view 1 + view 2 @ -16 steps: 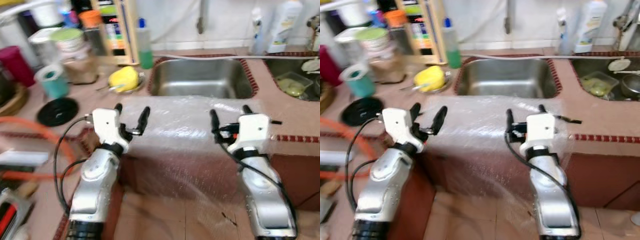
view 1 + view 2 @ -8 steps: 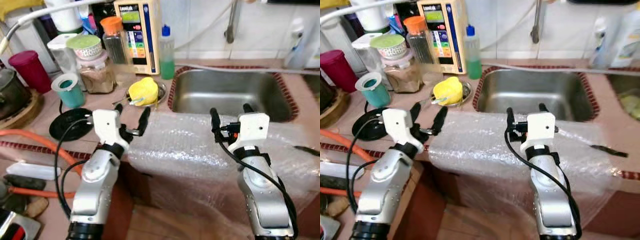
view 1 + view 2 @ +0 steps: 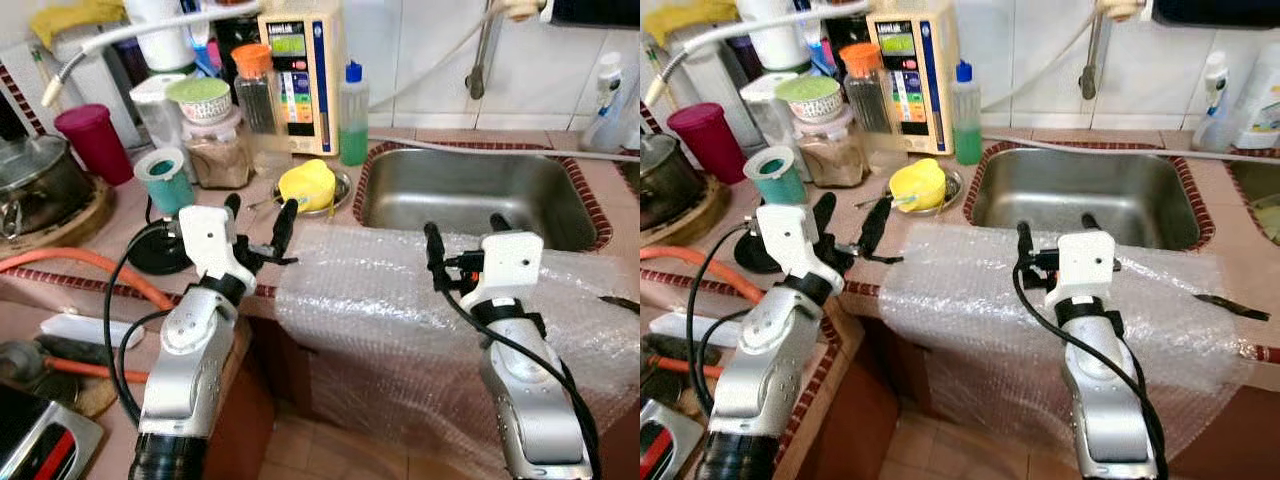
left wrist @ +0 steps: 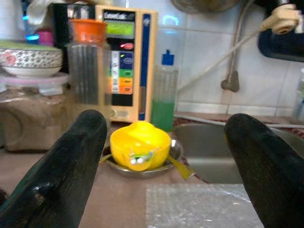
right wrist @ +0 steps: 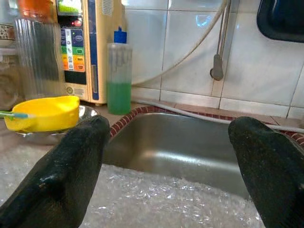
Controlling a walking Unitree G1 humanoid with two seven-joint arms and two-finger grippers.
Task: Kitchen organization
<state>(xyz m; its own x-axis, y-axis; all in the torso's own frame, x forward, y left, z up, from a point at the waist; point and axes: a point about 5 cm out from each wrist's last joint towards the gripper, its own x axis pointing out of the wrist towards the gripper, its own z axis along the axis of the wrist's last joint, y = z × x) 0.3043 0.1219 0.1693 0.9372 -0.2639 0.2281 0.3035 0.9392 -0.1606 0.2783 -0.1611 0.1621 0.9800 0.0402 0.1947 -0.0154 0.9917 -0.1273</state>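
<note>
Yellow plastic bowl (image 3: 306, 186) sat in a steel dish beside the sink (image 3: 470, 192); left gripper (image 3: 258, 212) and right gripper (image 3: 462, 233) hovered spread, empty; draped bubble wrap (image 3: 400, 300) risked snagging, sliding.

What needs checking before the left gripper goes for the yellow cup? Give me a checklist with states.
1. Left gripper open: ok, jaws spread wide.
2. Left gripper lined up: ok, in its wrist view the yellow cup sits between the fingers.
3. Cup free to lift: cannot tell, it lies in a steel dish with a utensil sticking out.
4. Path clear: ok, bare counter and the edge of the bubble wrap lie between.
5. Neighbours: not ok, a green bottle and jars stand close behind.
6. Right gripper out of the way: ok, open over the wrap by the sink.
</note>
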